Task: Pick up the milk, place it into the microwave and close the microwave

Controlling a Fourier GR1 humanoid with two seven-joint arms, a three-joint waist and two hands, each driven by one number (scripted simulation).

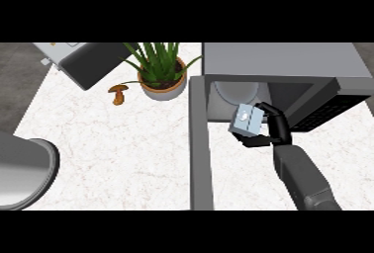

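While the right hand (267, 129) curls round the milk carton (247, 119), it holds it at the mouth of the open microwave (285, 59), just over the front edge, w/ the door (201, 158) swung out toward the viewer. Potted plant (162, 74) & a mushroom (118, 94) sit on the counter (110, 148) to the left.

Pale blue milk (248, 120), black hand (269, 129), grey microwave (292, 62) — white marbled counter (116, 148)
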